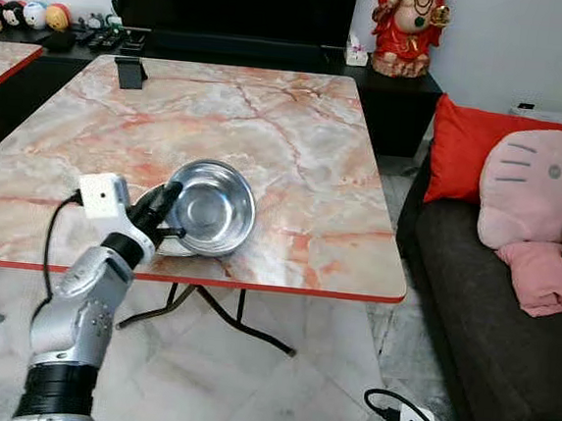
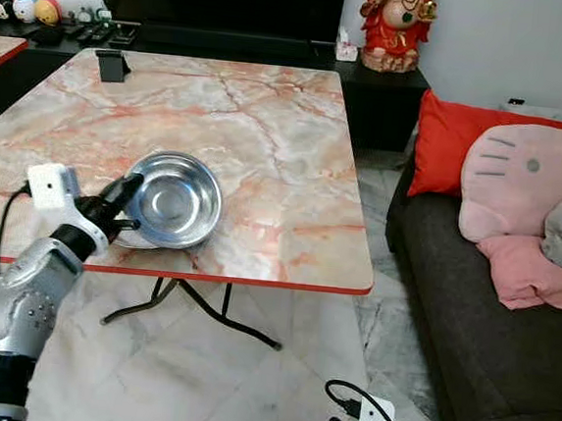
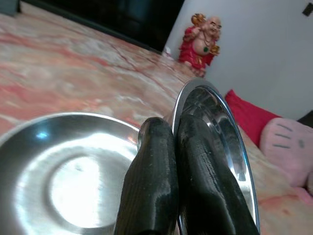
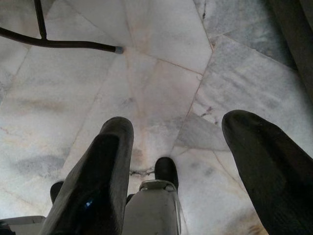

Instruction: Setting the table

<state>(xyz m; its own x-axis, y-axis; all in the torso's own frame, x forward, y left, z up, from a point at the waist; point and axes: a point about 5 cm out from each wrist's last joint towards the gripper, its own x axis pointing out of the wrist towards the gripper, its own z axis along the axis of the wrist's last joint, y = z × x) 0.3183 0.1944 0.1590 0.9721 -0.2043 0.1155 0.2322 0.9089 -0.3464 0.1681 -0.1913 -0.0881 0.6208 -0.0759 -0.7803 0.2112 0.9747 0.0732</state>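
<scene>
Steel bowl (image 1: 212,206) rim in left gripper (image 1: 166,212)

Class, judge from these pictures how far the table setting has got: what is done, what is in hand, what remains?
Done: a steel plate lies flat near the front edge of the marble table. In hand: the left hand is shut on the rim of a steel bowl, which is tilted over the plate. The right hand hangs open above the floor. Left: the bowl is not yet settled and released.

Left end effector (image 1: 168,212) pinched; right (image 4: 178,147) spread.
</scene>
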